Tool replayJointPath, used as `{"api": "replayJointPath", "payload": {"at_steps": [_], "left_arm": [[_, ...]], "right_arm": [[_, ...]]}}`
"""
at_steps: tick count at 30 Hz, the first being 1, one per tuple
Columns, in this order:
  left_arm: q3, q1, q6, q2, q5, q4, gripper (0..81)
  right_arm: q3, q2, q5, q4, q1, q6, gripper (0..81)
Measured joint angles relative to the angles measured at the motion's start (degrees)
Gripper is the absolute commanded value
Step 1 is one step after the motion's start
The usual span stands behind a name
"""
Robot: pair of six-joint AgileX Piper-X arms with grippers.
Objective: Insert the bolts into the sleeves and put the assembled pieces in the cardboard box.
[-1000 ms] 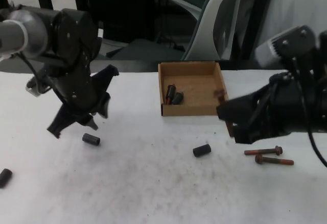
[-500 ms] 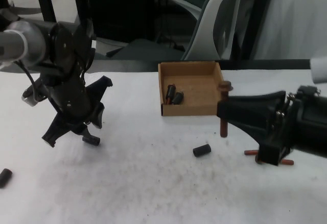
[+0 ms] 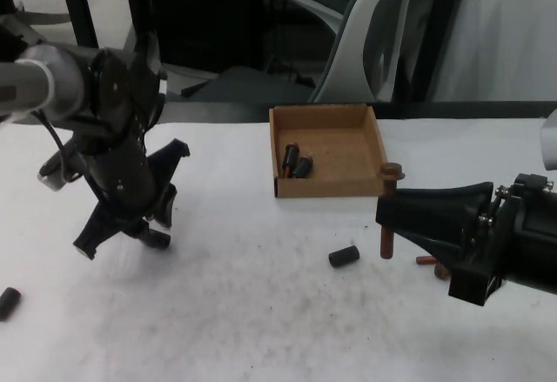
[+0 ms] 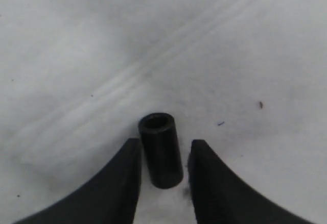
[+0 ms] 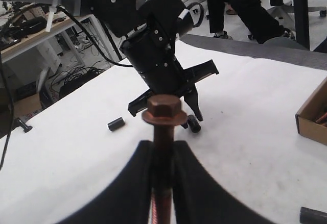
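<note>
A black sleeve (image 4: 161, 149) lies on the white bench between the fingers of my left gripper (image 4: 166, 142), which stands open around it. In the high view that gripper (image 3: 150, 225) hangs low over the same sleeve (image 3: 157, 239) at the left. My right gripper (image 3: 385, 215) is shut on a copper-coloured bolt (image 3: 387, 217) held upright, head up, just in front of the cardboard box (image 3: 329, 187). The right wrist view shows the bolt (image 5: 163, 113) clamped between its fingers. Two dark pieces (image 3: 296, 161) lie in the box.
A loose sleeve (image 3: 344, 256) lies on the bench left of the held bolt, and another (image 3: 9, 302) at the far left edge. More bolts (image 3: 426, 260) lie partly hidden behind the right gripper. An office chair (image 3: 365, 25) stands beyond the bench.
My left gripper came down and now straddles the sleeve. My right gripper turned the bolt upright and shifted it slightly nearer and to the right.
</note>
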Motion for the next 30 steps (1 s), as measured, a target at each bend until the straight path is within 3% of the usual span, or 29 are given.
{"api": "replayJointPath", "payload": {"at_steps": [9, 11, 14, 15, 19, 25, 30], "left_arm": [[-0.3, 0.2, -0.5, 1.1, 1.9, 0.6, 30.2], [-0.5, 0.4, -0.3, 1.3, 2.0, 1.2, 22.8], [-0.5, 0.5, 1.3, 1.3, 2.3, 1.3, 1.5], [-0.5, 0.4, 2.2, 1.3, 2.5, 1.3, 0.4], [-0.5, 0.4, 10.4, 1.3, 3.0, 1.4, 0.8], [0.1, 0.3, 31.4, -0.4, 3.1, 1.9, 0.8], [0.2, 0.1, 40.6, -5.7, 2.8, 2.2, 0.8]], "right_arm": [[1.2, 0.0, -2.3, 0.0, 0.0, 0.2, 0.3], [2.1, 0.0, -3.5, 0.2, 0.0, 0.4, 0.3], [2.9, 0.0, -4.3, 0.6, 0.0, 0.7, 0.3], [2.9, 0.0, -4.3, 0.6, 0.0, 0.7, 0.3], [2.9, 0.0, -4.8, 0.6, 0.0, 0.7, 0.3], [2.9, 0.0, -5.1, 0.6, 0.0, 0.9, 0.3], [2.9, 0.0, -5.6, 0.6, 0.0, 1.3, 0.3]]}}
